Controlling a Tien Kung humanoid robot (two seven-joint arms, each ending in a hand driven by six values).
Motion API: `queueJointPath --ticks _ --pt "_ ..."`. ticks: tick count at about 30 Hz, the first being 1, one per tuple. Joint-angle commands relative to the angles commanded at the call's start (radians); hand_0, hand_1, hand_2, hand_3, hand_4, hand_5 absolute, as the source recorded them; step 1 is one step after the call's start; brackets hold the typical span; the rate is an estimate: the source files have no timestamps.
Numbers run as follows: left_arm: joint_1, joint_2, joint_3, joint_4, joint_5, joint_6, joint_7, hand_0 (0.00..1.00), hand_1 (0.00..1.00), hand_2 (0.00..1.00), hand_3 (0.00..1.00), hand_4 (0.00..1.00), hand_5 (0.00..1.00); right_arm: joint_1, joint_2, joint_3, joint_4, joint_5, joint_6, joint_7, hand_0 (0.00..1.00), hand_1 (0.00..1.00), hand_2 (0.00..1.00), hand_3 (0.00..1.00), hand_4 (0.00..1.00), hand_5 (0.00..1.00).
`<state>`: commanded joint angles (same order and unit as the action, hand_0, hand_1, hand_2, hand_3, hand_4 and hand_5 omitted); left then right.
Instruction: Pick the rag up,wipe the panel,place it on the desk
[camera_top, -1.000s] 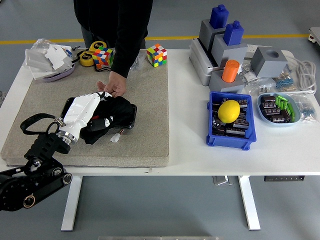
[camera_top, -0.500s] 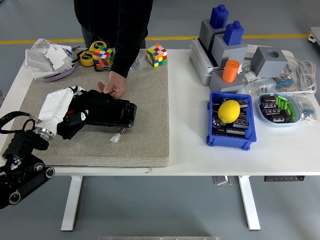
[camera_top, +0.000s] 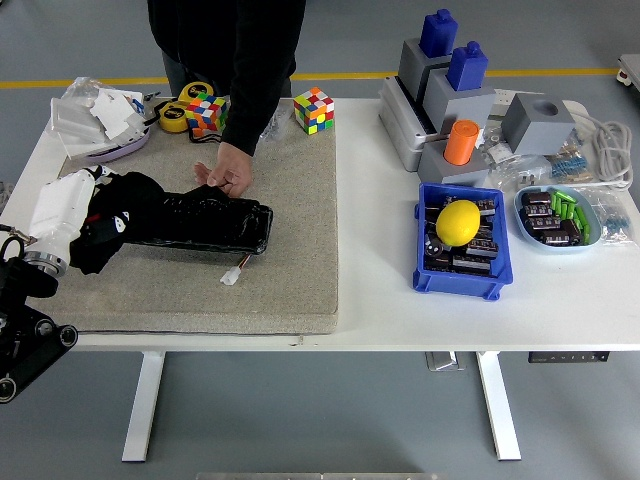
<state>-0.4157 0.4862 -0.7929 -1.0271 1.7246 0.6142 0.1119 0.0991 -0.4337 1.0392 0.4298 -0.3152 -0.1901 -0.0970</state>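
A glossy black panel (camera_top: 215, 222) lies on the grey felt mat (camera_top: 290, 230). My left hand (camera_top: 80, 205), white with a black arm, is shut on a black rag (camera_top: 118, 215) at the panel's left end, near the mat's left edge. A person's hand (camera_top: 226, 168) rests on the panel's far edge and holds it down. My right arm is out of view.
Two colour cubes (camera_top: 312, 108) and a tape roll (camera_top: 176, 115) sit at the mat's far edge. A bowl with white wrappers (camera_top: 100, 122) is at far left. A blue bin with a lemon (camera_top: 459, 222), grey blocks (camera_top: 450, 100) and a parts dish (camera_top: 558, 215) fill the right side.
My left hand has dragged the rag leftward along the panel, from its middle to its left end. The panel's surface now shows. The person's hand has stayed put.
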Motion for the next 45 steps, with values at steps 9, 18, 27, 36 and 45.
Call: queueJointPath --ticks 9,18,27,36,45 --pt "-0.001 -0.004 0.004 0.009 -0.003 0.001 -0.001 0.182 0.141 0.491 0.573 0.567 0.008 0.002 -0.001 0.0 0.003 0.002 -0.002 0.002 0.713 0.613 0.672 0.612 0.998 0.595" --pt "-0.014 -0.025 0.053 -0.004 -0.011 0.003 -0.001 0.182 0.141 0.492 0.573 0.567 0.008 0.004 -0.002 -0.002 0.003 0.002 -0.001 0.001 0.713 0.613 0.672 0.612 0.998 0.596" --pt "-0.031 -0.04 0.108 -0.047 -0.004 0.003 0.009 0.183 0.14 0.493 0.574 0.567 0.005 0.005 -0.002 0.0 0.002 0.0 0.0 0.002 0.713 0.613 0.672 0.612 0.998 0.596" --pt "-0.069 -0.055 0.213 -0.103 0.006 0.001 0.023 0.182 0.141 0.492 0.573 0.568 0.006 0.007 -0.006 -0.009 -0.002 0.012 0.003 0.004 0.713 0.613 0.672 0.613 0.998 0.596" --pt "-0.086 -0.057 0.263 -0.155 0.018 -0.003 0.037 0.182 0.141 0.493 0.573 0.569 0.007 0.006 -0.005 -0.008 -0.004 0.014 0.006 0.006 0.713 0.614 0.673 0.613 0.998 0.596"
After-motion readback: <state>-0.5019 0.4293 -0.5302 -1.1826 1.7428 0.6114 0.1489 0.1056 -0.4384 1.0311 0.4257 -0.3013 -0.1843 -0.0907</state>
